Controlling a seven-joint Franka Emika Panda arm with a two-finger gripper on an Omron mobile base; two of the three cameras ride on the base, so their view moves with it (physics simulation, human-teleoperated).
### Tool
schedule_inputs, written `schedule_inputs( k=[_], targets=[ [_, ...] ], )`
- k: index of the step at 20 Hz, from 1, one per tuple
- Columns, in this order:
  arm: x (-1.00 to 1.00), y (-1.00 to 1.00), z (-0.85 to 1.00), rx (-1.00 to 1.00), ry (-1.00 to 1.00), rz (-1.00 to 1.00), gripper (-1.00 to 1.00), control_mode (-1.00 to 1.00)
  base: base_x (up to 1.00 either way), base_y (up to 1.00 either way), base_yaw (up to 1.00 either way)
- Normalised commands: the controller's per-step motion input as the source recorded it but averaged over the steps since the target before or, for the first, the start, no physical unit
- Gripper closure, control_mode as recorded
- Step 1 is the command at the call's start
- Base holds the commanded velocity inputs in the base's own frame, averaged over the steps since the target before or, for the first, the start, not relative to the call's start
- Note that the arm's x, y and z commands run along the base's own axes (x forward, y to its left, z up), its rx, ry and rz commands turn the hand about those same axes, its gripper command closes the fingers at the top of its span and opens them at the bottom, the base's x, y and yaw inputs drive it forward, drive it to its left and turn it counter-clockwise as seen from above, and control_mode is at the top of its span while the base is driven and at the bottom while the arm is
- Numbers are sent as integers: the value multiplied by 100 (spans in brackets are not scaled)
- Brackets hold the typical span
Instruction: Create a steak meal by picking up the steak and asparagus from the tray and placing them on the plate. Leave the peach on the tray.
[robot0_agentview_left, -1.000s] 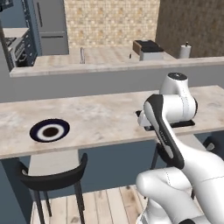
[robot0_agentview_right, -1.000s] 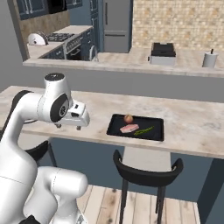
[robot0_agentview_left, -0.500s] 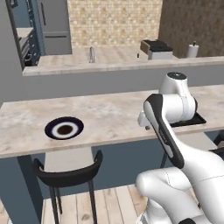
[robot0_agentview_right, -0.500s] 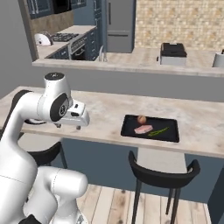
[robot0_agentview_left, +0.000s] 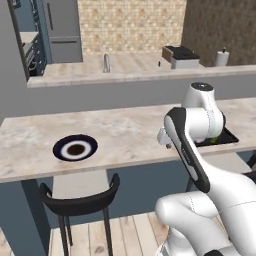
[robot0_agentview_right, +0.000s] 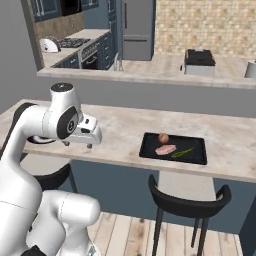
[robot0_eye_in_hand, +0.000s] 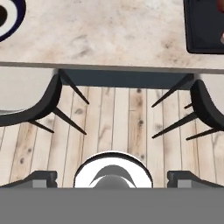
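The black tray (robot0_agentview_right: 196, 145) lies on the counter to the right, holding the round peach (robot0_agentview_right: 163, 137), the pink steak (robot0_agentview_right: 165, 149) and the green asparagus (robot0_agentview_right: 183, 152). The navy plate (robot0_agentview_left: 76, 148) sits on the counter to the left; its rim also shows as the plate (robot0_eye_in_hand: 6, 19) in the hand view. My gripper (robot0_agentview_right: 89, 144) hangs open over the floor, short of the counter's front edge, between plate and tray and apart from both, holding nothing. In the hand view the gripper (robot0_eye_in_hand: 113, 178) looks down at the floor, with the tray (robot0_eye_in_hand: 202, 30) at top right.
Two black stools stand under the counter's front edge: one stool (robot0_agentview_left: 80, 199) below the plate, the other stool (robot0_agentview_right: 187, 199) below the tray. A raised back counter holds a toaster (robot0_agentview_right: 199, 57) and a faucet (robot0_agentview_left: 106, 62).
The whole scene has slid a little to the right in both base views, so the base has driven sideways. The arm's pose and the things on the counter look unchanged.
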Motion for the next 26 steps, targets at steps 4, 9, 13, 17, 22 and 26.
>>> schedule_inputs(
  k=[4,9,13,17,22,26],
  targets=[
    [0,0,0,0,0,0,-100,100,51,30,0],
    [0,0,0,0,0,0,-100,100,58,36,0],
    [0,0,0,0,0,0,-100,100,51,37,0],
    [0,0,0,0,0,0,-100,100,35,12,0],
    [0,0,0,0,0,0,-100,100,50,0,-3],
    [0,0,0,0,0,0,-100,100,62,-1,-1]
  ],
)
